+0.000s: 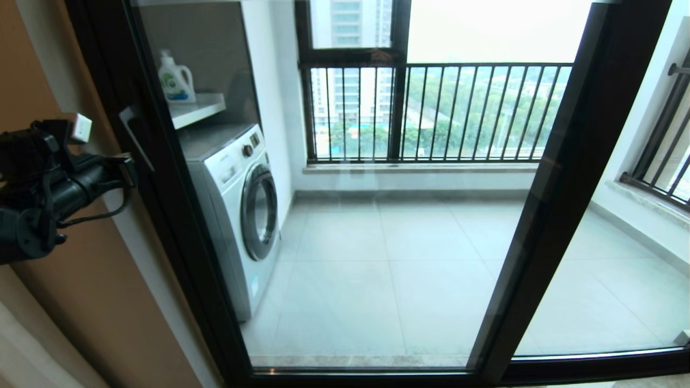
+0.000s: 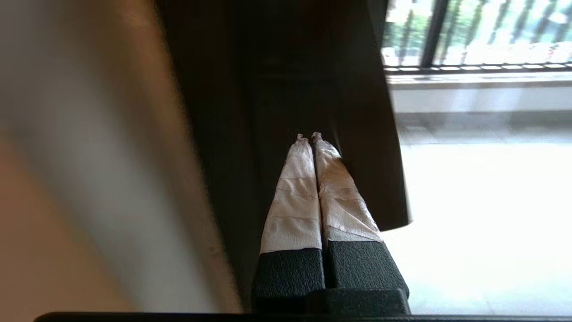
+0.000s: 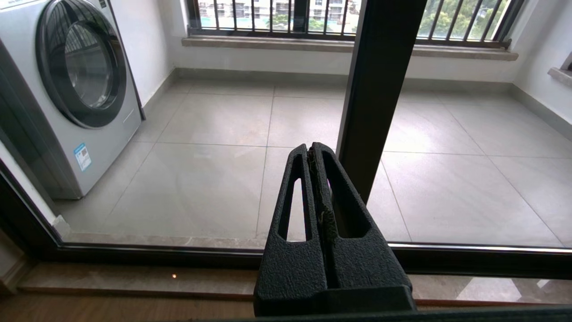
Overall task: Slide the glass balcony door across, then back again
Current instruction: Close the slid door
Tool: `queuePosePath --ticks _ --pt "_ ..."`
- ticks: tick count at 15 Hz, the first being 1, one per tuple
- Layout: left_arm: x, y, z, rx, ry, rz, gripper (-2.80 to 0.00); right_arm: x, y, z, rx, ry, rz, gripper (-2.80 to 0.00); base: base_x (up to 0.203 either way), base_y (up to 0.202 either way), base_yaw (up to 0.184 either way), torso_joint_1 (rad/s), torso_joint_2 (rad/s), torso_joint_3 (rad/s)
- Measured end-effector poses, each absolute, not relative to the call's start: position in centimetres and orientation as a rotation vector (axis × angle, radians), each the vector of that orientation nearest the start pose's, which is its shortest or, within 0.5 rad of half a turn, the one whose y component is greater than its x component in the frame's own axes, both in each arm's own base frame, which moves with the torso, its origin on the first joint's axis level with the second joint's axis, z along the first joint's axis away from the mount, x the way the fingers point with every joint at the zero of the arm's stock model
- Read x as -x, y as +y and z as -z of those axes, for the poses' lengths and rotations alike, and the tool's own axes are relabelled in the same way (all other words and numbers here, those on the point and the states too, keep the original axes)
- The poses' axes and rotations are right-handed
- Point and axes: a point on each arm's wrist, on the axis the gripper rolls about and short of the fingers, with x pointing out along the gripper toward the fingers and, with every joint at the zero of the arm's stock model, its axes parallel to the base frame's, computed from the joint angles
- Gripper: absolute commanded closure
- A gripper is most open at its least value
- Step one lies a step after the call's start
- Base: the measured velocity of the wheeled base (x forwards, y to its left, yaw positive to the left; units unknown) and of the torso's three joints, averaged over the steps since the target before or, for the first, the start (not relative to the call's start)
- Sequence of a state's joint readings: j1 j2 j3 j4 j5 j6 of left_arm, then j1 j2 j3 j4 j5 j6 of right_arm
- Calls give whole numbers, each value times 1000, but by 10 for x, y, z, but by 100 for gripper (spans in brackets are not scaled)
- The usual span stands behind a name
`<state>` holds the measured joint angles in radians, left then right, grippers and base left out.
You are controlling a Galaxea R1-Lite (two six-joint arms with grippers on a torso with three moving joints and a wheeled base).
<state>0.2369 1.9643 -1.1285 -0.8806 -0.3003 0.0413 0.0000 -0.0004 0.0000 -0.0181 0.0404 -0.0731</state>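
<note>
The glass balcony door (image 1: 377,242) fills the head view, a clear pane in a glossy dark frame. Its small latch handle (image 1: 135,134) sits on the left upright (image 1: 178,226), which stands against the wall. My left gripper (image 1: 126,168) is at that upright just below the latch. In the left wrist view its tape-wrapped fingers (image 2: 295,197) are shut with nothing between them, tips (image 2: 310,136) at the dark frame (image 2: 268,89). My right gripper (image 3: 311,150) is shut and empty, held back from the glass near the door's other upright (image 3: 380,89); the head view does not show it.
Behind the glass stand a washing machine (image 1: 237,205), a detergent bottle (image 1: 175,78) on a shelf, and a barred window (image 1: 431,113). A matching latchless glass panel (image 1: 620,269) is on the right. A tan wall (image 1: 81,302) bounds the left.
</note>
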Motion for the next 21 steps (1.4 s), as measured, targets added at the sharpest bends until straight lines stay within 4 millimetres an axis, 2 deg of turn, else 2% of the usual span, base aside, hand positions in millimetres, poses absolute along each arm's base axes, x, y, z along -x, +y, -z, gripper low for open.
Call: queuePosePath --ticks 7,12,16,19,21 --pt "-382 48 -222 -65 -100 110 0 23 1 -77 73 -20 -40 0 0 0 0 0 0 0" --pt "-378 46 -250 -73 -151 94 0 23 1 -77 74 -20 -40 0 0 0 0 0 0 0" --pt "-372 45 -261 -75 -166 94 0 23 1 -77 74 -20 -40 0 0 0 0 0 0 0" --pt "-365 44 -250 -67 -140 98 0 23 1 -77 74 -20 -40 0 0 0 0 0 0 0" --pt "-351 42 -226 -47 -57 107 0 23 1 -77 74 -20 -41 0 0 0 0 0 0 0"
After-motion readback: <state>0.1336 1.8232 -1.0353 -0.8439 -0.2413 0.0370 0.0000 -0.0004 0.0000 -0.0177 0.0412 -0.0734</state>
